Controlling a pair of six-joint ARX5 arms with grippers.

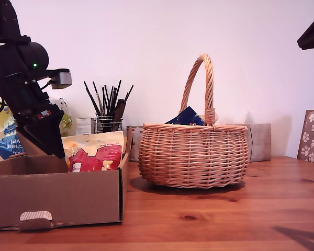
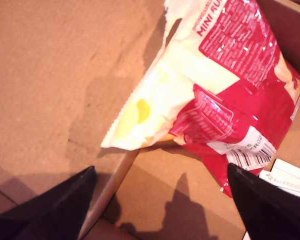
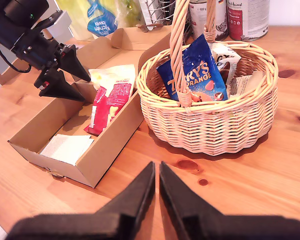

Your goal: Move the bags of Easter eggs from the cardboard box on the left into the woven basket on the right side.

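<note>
inside the cardboard box (image 3: 97,160), exterior view's left | item: bag of easter eggs (image 2: 225,85), leaning on the far wall | first tool (image 2: 160,200): fingers apart, poised over the bag, nothing held | second tool (image 3: 156,197): fingers together, idle above the counter (image 3: 270,165) | advice: crinkly upper edge to be straddled squarely, pinched firmly, lifted clear of the flaps | destination: woven basket (image 1: 193,157), handle arch to be avoided

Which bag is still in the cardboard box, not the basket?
The cream-and-red bag, propped against the cardboard box's wall. The blue bag stands in the basket.
</note>
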